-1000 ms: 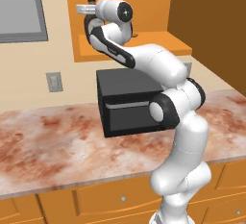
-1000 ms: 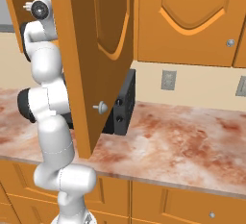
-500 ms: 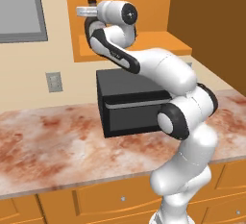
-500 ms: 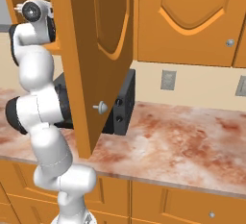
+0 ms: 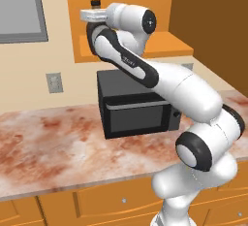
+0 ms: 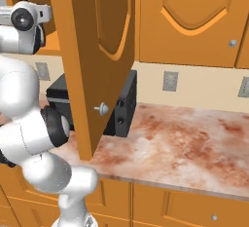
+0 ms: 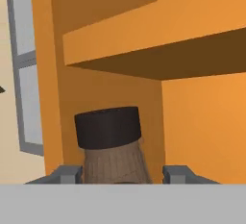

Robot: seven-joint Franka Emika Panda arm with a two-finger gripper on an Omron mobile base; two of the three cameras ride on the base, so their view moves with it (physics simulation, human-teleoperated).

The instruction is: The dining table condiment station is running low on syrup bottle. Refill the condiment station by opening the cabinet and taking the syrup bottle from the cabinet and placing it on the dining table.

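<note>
The cabinet (image 5: 160,45) is orange wood and stands open above the counter. Its arched door (image 6: 97,50) swings out toward me, with a round silver knob (image 6: 102,107) near its lower edge. The syrup bottle (image 7: 113,160) is brown with a black cap (image 7: 108,127). It stands upright between my fingertips in front of the cabinet's shelves. My gripper (image 7: 117,172) is shut on the bottle's neck. From the left base view the gripper (image 5: 93,15) is high at the cabinet's left side, with the cap (image 5: 95,2) poking above it. The dining table is out of view.
A black microwave (image 5: 138,106) sits on the marbled counter (image 5: 48,142) under the open cabinet, close below my forearm. The open door hangs over the counter's edge (image 6: 146,172). Closed orange wall cabinets (image 6: 194,16) are to the right. A grey window (image 5: 19,7) lies left of the cabinet.
The arm's elbow and lower links have swung outward and down toward the base. The hand has drawn back from the cabinet's shelf, gripping the bottle.
</note>
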